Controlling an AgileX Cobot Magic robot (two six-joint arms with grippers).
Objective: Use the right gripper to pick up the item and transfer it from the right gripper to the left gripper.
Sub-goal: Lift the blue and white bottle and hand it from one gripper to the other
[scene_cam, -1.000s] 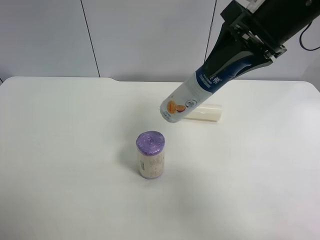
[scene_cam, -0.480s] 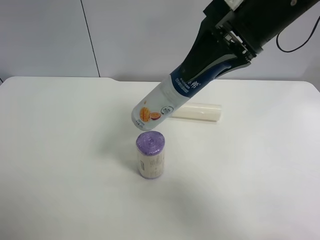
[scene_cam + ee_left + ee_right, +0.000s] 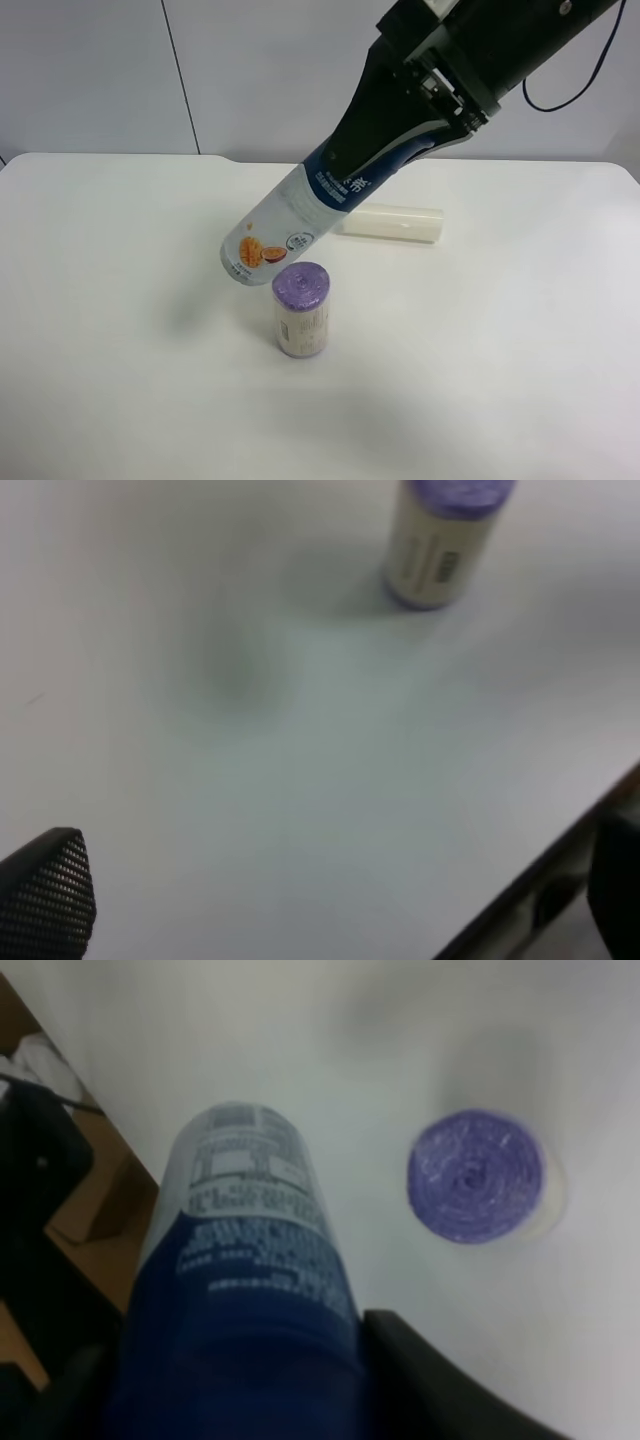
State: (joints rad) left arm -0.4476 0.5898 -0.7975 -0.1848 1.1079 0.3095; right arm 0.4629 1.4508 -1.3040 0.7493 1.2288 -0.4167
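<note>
The item, a slim bottle (image 3: 300, 215) with a dark blue top and a white lower body, hangs tilted in the air, base down toward the exterior high view's left. My right gripper (image 3: 400, 120) is shut on its blue upper part, reaching in from that view's upper right. The right wrist view looks down along the bottle (image 3: 245, 1250), with a black finger (image 3: 430, 1380) pressed to its side. My left gripper (image 3: 330, 900) stands wide open above bare table, with only its fingertips (image 3: 45, 890) showing. It is out of the exterior high view.
A squat purple-topped can (image 3: 302, 310) (image 3: 475, 1175) (image 3: 440, 540) stands upright on the white table (image 3: 120, 300), just below and right of the bottle's base. A cream-white tube (image 3: 395, 222) lies behind it. The table's edge (image 3: 540, 860) shows in the left wrist view.
My right gripper has carried the bottle toward the exterior high view's left and lower; its base now hangs close beside the purple can's top. The can and tube have not moved.
</note>
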